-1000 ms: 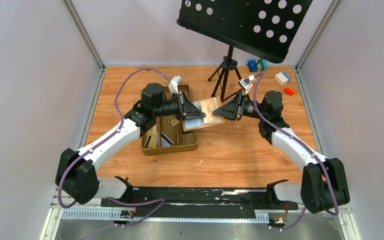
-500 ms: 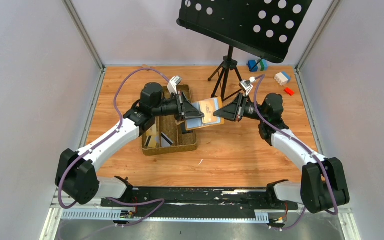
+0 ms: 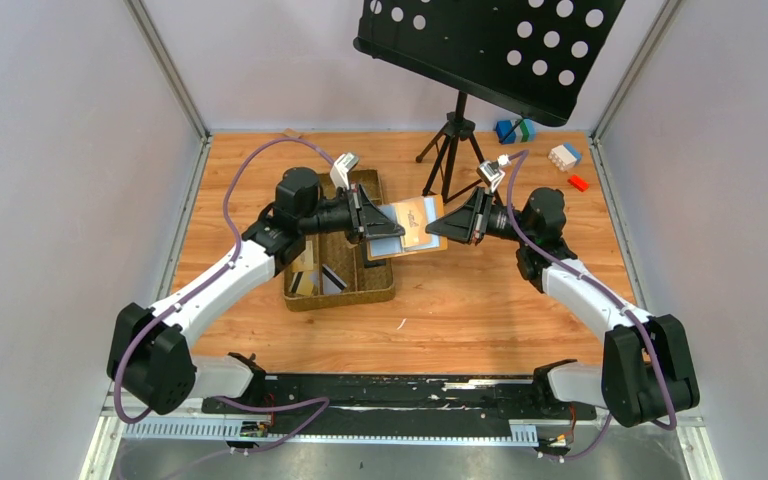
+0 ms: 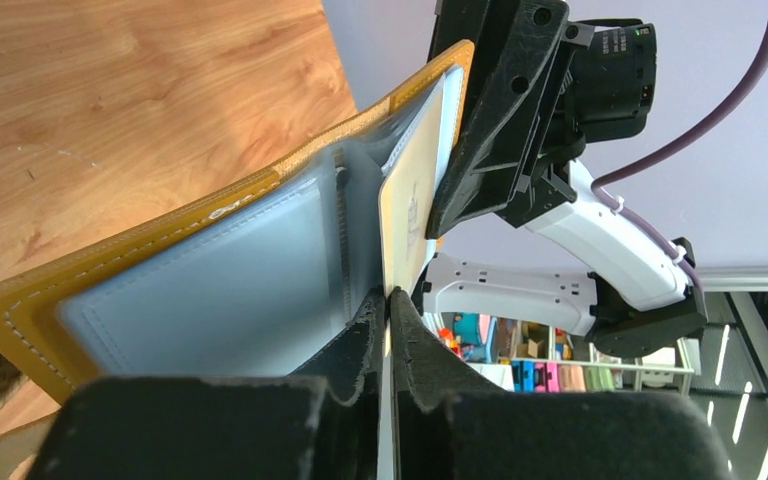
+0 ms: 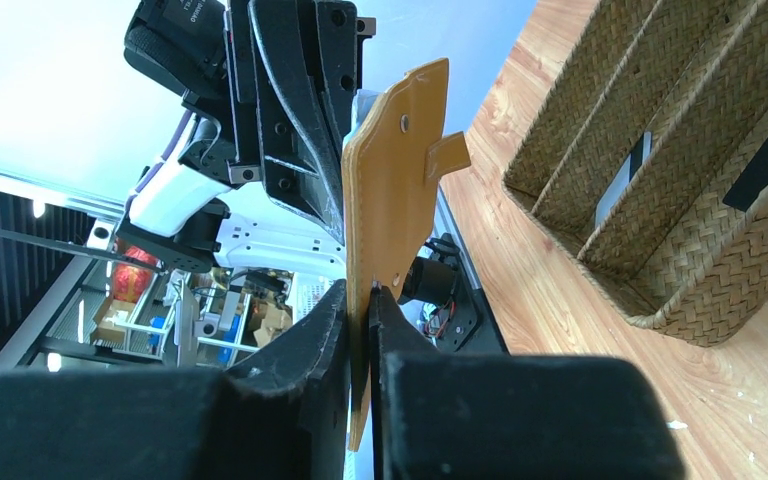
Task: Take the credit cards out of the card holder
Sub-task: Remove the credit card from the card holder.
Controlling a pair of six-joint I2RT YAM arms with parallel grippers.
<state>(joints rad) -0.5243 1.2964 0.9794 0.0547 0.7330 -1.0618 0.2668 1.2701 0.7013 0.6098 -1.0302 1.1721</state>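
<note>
Card holder (image 3: 415,228) held open in the air above the right edge of the woven tray (image 3: 345,298). Right gripper (image 5: 364,300) clamped on its cover; left gripper (image 4: 388,302) clamped on 1 tan card (image 4: 408,210). Advise a straight pull along the pocket, right arm steady.

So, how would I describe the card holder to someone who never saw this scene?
Find the woven tray on the wooden table. At its right edge, the card holder is held between the left gripper and right gripper. It is the only mustard-yellow thing, open, showing grey-blue pockets.
</note>
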